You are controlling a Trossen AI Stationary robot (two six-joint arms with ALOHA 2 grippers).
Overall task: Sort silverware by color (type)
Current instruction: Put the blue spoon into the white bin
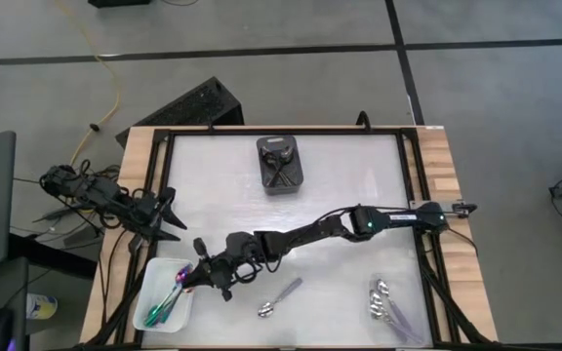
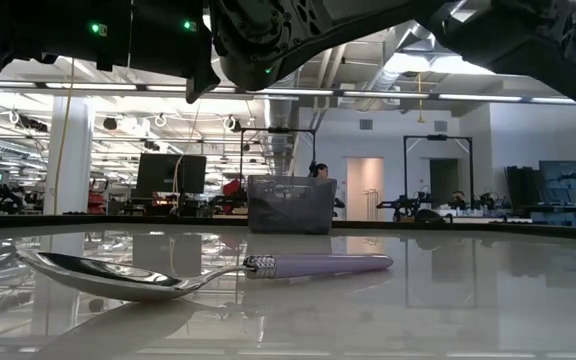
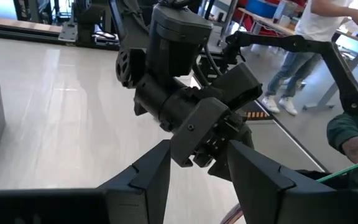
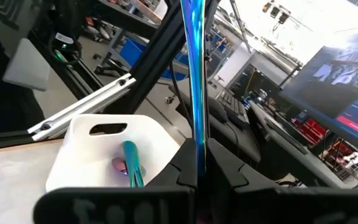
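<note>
From above we see the right gripper [image 1: 195,277] reaching across the table [image 1: 340,185] to the white tray's [image 1: 152,278] edge, where rainbow spoons [image 1: 167,300] lie, while the left gripper [image 1: 167,216] waits by the table's left edge, its fingers apart and empty. At table height, we see a silver spoon [image 2: 203,270] lying flat before the black bin [image 2: 290,205]. In the right wrist view, the fingers [image 4: 219,163] are clamped on a held rainbow spoon [image 4: 196,68] above the tray.
</note>
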